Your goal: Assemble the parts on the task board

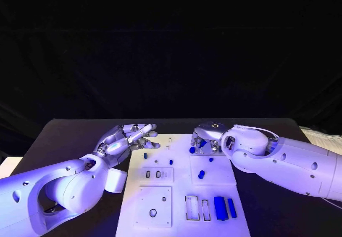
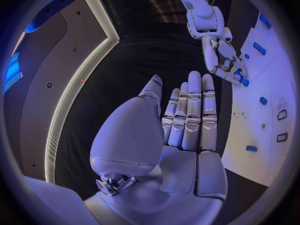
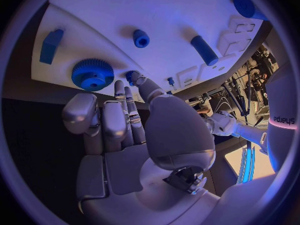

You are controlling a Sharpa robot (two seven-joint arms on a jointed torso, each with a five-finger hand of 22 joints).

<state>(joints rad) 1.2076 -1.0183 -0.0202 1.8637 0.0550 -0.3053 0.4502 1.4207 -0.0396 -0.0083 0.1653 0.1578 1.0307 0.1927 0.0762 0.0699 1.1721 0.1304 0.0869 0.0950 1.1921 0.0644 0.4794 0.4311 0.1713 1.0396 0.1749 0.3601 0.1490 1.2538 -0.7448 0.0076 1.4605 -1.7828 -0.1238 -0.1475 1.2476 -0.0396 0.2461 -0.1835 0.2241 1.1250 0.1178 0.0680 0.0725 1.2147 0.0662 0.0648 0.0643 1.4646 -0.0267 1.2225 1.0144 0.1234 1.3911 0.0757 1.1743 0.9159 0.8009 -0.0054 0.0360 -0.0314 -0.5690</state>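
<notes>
On the black table (image 1: 71,133) lies the white task board (image 1: 217,170), a long plate running away from the robot between its two arms. Two blue bars (image 1: 225,207) stand side by side at the board's near right corner; farther up, small blue parts are scattered, among them one short peg (image 1: 201,174) alone at mid-board. The right wrist view shows one blue toothed gear (image 3: 92,74), one wedge block (image 3: 51,45), one short hollow cylinder (image 3: 141,38) and one longer cylinder (image 3: 204,50). The right hand (image 1: 203,143) pinches a small blue part (image 3: 131,76) at its fingertips over the board's far end. The left hand (image 1: 130,138) hovers beside the board's far left edge, fingers straight and together, holding nothing.
</notes>
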